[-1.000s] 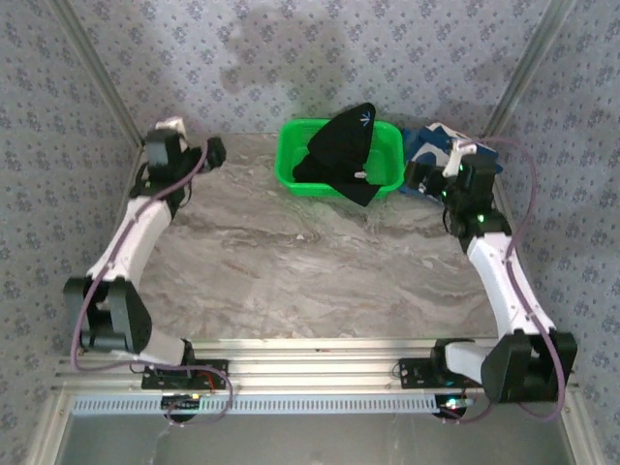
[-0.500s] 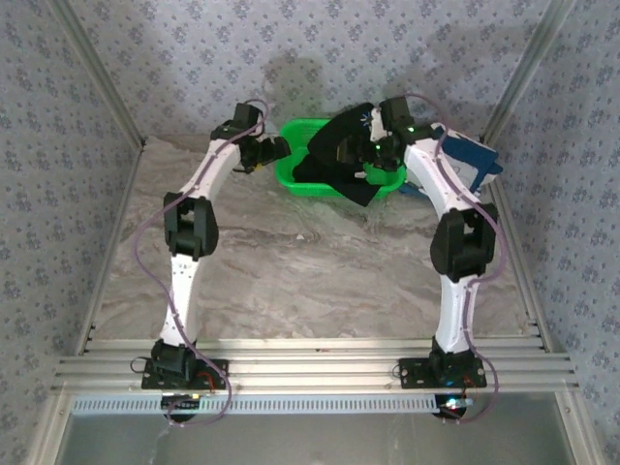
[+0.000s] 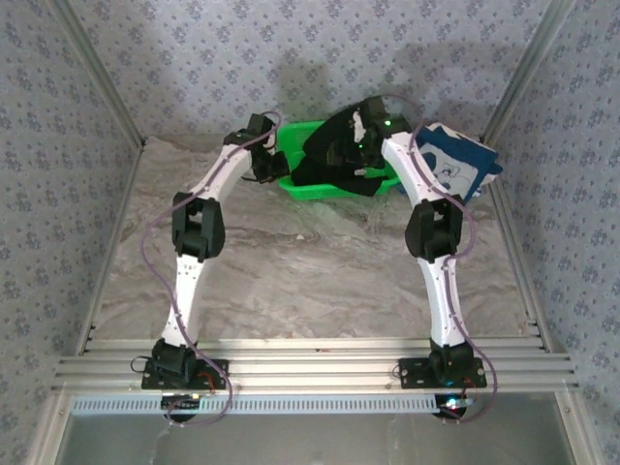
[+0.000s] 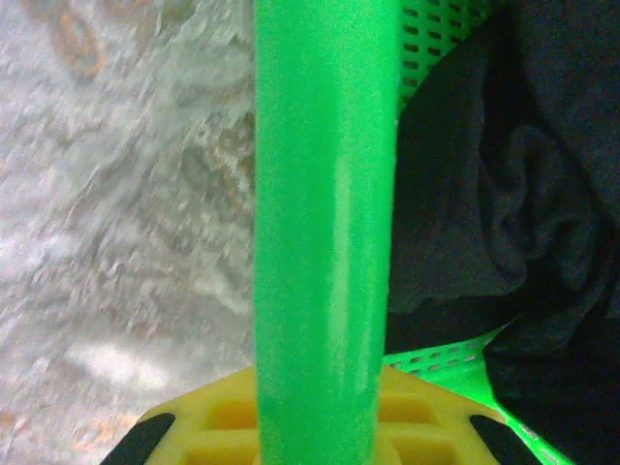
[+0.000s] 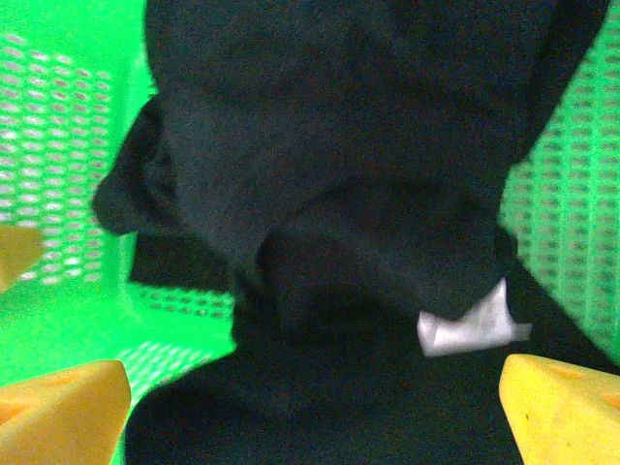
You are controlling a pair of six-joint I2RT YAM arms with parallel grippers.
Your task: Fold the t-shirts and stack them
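the left tool (image 4: 325, 431) is closed on the left rim of the green basket (image 4: 325, 194), with its yellow fingers (image 4: 218, 431) pressed against both sides. the right tool (image 5: 310, 417) is held wide open just above the black t-shirt (image 5: 329, 194), which is bunched in the basket with a white tag (image 5: 470, 325) exposed. the navy t-shirt (image 3: 455, 165) is laid on the table (image 3: 291, 271) just right of the basket.

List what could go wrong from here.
1. The left claw looks clamped on the rim of the green basket; if that grip slips, lifting the black t-shirt may drag the basket along.
2. The open right claw hangs over bunched folds, so it may pinch several layers or snag the mesh wall.
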